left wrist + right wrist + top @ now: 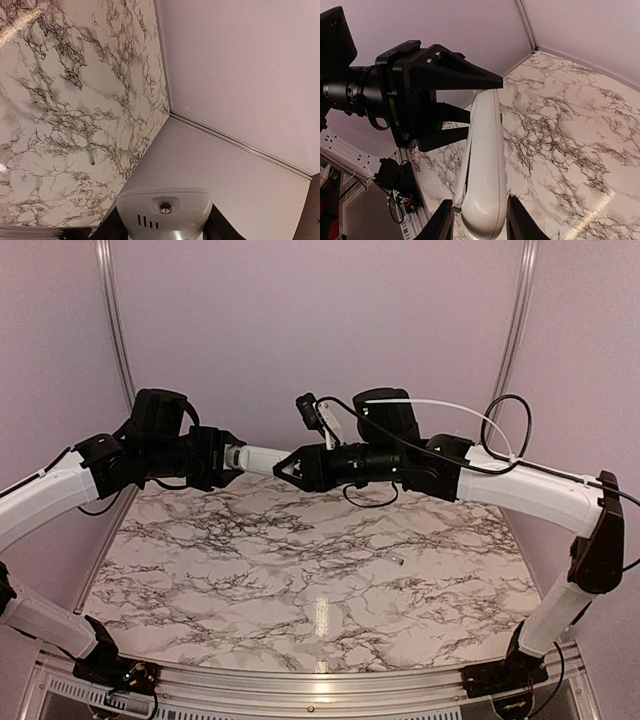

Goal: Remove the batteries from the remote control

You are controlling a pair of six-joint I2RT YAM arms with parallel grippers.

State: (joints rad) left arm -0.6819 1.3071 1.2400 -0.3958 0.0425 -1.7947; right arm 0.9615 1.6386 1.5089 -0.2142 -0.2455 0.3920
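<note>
I am seeing the remote control (262, 459) hanging in the air above the far part of the bench (200, 570), not touching it. It is lying across, from left to right, between the two pincers. The left pincer (238, 456) is clamping its left end. The right pincer (285, 466) is standing at the right, with its fingers (442, 225) still partly open around the other end. Down on the bench a thin stick (397, 561) is lying alone, right of the middle, nearer to me than the remote control and well apart from it. The two arms are rising from the near corners of the bench.
</note>
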